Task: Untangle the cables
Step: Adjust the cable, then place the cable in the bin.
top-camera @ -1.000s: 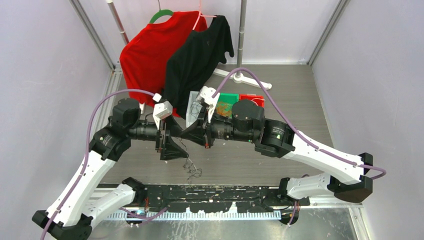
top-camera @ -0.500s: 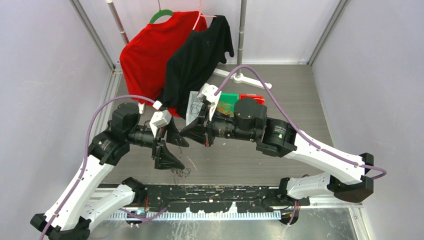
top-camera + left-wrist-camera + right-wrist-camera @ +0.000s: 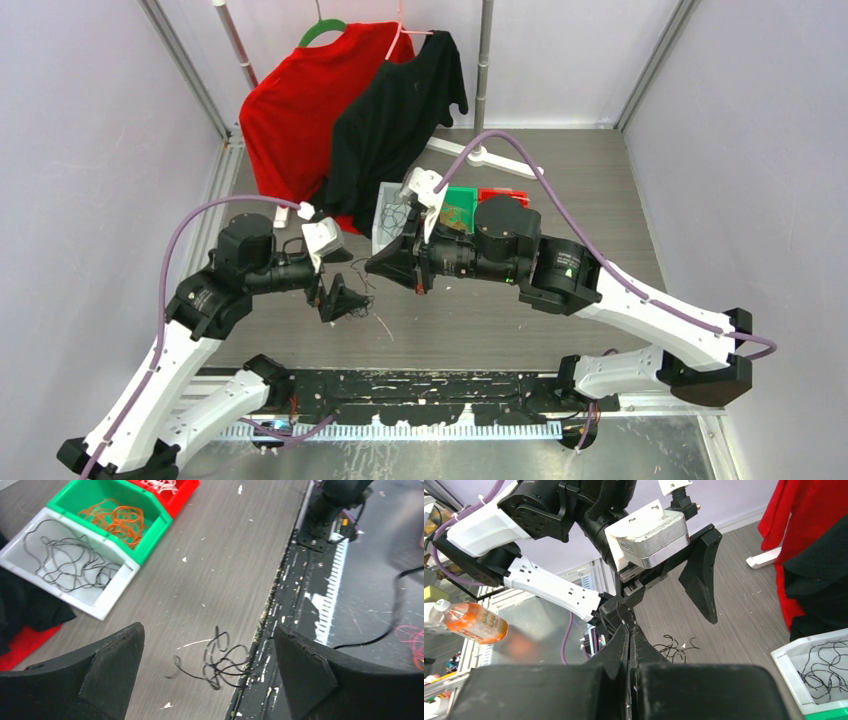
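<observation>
Black cables [image 3: 217, 657] hang tangled from my right gripper, just below my left gripper [image 3: 207, 630], which is spread wide and empty. My right gripper [image 3: 629, 630] is pinched together on a black cable. Next, I judge, I should lower and pinch one strand.

Matt wood-grain table [image 3: 225, 555]; glossy plastic bins [image 3: 120, 594]; black cable [image 3: 220, 659], seemingly rubber-coated.

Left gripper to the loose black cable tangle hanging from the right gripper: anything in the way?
Nothing visible. The left gripper hangs open above the black cable tangle, which hangs uncovered from the right gripper, framed between its fingers in the wrist view.
</observation>
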### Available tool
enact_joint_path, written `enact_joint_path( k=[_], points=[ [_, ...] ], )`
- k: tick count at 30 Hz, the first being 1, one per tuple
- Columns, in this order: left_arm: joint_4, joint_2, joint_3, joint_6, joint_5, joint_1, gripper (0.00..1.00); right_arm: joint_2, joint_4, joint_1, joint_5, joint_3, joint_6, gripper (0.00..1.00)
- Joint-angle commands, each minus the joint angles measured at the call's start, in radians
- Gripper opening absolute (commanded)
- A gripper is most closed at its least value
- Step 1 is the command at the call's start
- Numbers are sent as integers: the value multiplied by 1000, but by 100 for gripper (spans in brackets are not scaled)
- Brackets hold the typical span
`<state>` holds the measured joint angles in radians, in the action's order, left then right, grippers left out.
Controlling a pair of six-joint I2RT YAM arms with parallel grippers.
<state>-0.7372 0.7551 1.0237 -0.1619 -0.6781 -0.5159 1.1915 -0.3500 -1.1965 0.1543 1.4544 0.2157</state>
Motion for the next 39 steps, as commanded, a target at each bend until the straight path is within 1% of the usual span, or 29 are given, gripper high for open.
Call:
enact_joint_path(
  k=[1, 2, 7, 9, 14, 17, 19, 21, 26, 32, 39],
  points=[
    [20, -19, -11, -39, 107, -3, 100, -50, 14, 2, -29, 35, -29, 1],
    [21, -17, -9, -38, 133, -3, 100, -53, 10, 2, -38, 35, -33, 1],
    [16, 17, 31, 1, 379, -1, 100, -66, -18, 3, -82, 28, -64, 1],
    [2, 39, 55, 16, 453, -1, 99, -72, -26, 5, -107, 21, -76, 1],
    [-37, 90, 108, 67, 548, 9, 99, -65, -35, 27, -171, 16, -106, 1],
    [-71, 124, 150, 98, 589, 32, 99, -33, -48, 74, -189, 30, -109, 1],
    [-106, 148, 175, 102, 589, 52, 99, -6, -42, 129, -199, 41, -94, 1],
    [-145, 172, 195, 104, 572, 78, 99, 20, -11, 195, -177, 44, -70, 1],
    [-211, 223, 238, 94, 489, 153, 99, 137, 32, 316, -159, 118, -68, 1],
    [-316, 303, 315, 50, 411, 217, 100, 320, 28, 386, -196, 253, -108, 1],
    [-358, 315, 358, 12, 391, 228, 99, 522, -20, 454, -224, 383, -146, 1]
  ],
)
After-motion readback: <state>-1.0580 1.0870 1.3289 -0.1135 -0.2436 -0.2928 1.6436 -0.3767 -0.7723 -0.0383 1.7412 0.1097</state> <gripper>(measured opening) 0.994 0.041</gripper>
